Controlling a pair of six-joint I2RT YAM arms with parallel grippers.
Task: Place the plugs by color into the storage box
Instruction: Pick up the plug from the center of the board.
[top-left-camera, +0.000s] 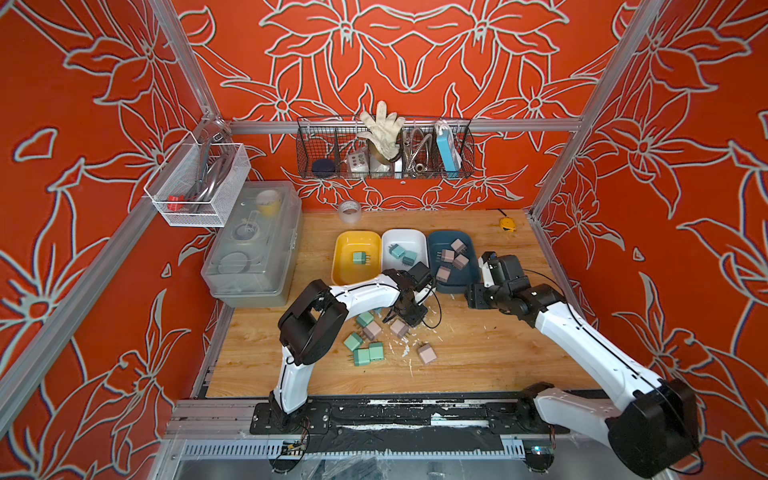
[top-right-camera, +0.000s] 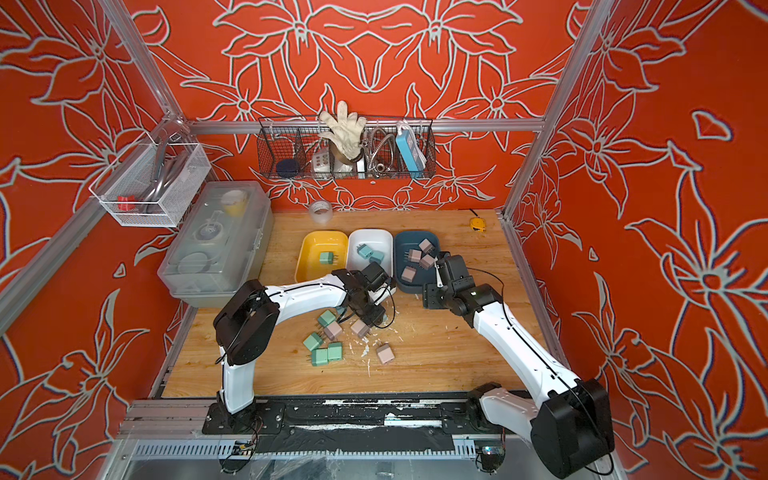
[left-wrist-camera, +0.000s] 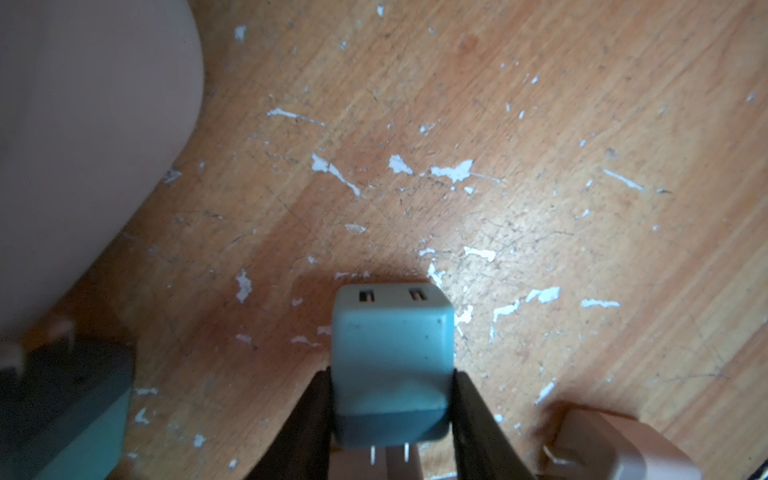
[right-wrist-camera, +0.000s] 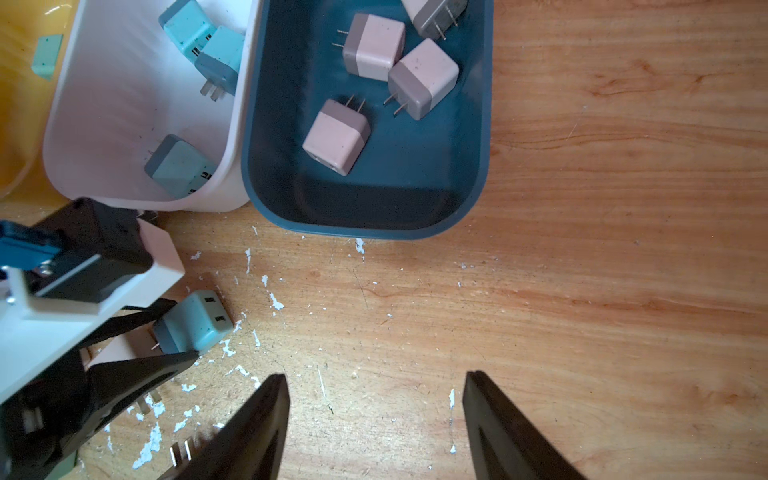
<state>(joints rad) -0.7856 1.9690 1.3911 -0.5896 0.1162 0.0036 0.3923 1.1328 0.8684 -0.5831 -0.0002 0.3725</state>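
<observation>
Left gripper (left-wrist-camera: 392, 374) clamped on a teal-blue plastic cube plug (left-wrist-camera: 392, 332), mid wooden tabletop (left-wrist-camera: 540, 166).
Gripped by its flat sides beside the near corner of the white plastic tray (right-wrist-camera: 104, 137), likely its destination; right gripper (right-wrist-camera: 376, 376) gapes empty.

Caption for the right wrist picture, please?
Open right gripper near the dark blue tray of pink plugs; left gripper grips a teal plug.

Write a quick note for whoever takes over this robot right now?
Left gripper: jaws shut on a teal plug, down at the table.
Right gripper: jaws open, empty, near the dark blue tray.
Done: one mint plug in the yellow tray, three teal plugs in the white tray, four pink plugs in the dark blue.
Left: held plug to white; sort loose mint plugs, loose pink plugs.
</observation>
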